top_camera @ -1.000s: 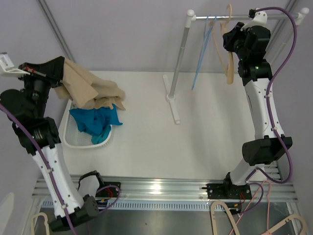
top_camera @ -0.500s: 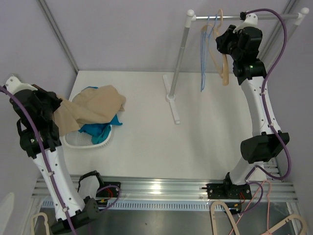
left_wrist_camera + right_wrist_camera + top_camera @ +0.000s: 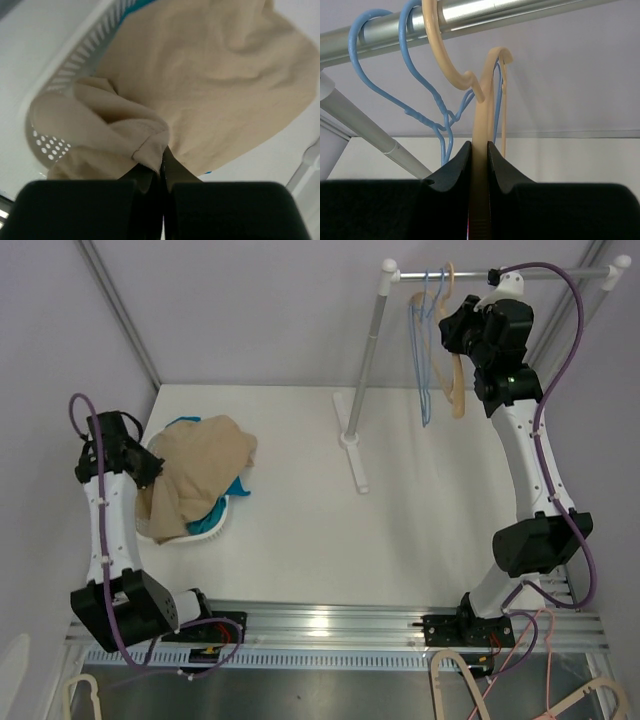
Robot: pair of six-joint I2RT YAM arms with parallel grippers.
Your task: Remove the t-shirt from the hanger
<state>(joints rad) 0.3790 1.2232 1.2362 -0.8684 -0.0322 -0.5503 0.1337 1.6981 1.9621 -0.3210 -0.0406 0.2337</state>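
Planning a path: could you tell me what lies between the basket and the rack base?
Past the shirt draped over the basket, only bare table reaches the rack base, per the top view.

The left arm [image 3: 103, 530] and right arm [image 3: 535, 455] share white links, bulky black joints and a looping purple cable [image 3: 577, 305]; their fingers [image 3: 451, 167] are matte black.

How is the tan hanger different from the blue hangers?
The tan hanger is thick and flat; the blue hangers are thin twisted wire. The right gripper is clamped on the tan hanger, while nothing holds the blue hangers. Both kinds hook over the metal rail, and neither has clothes on it.
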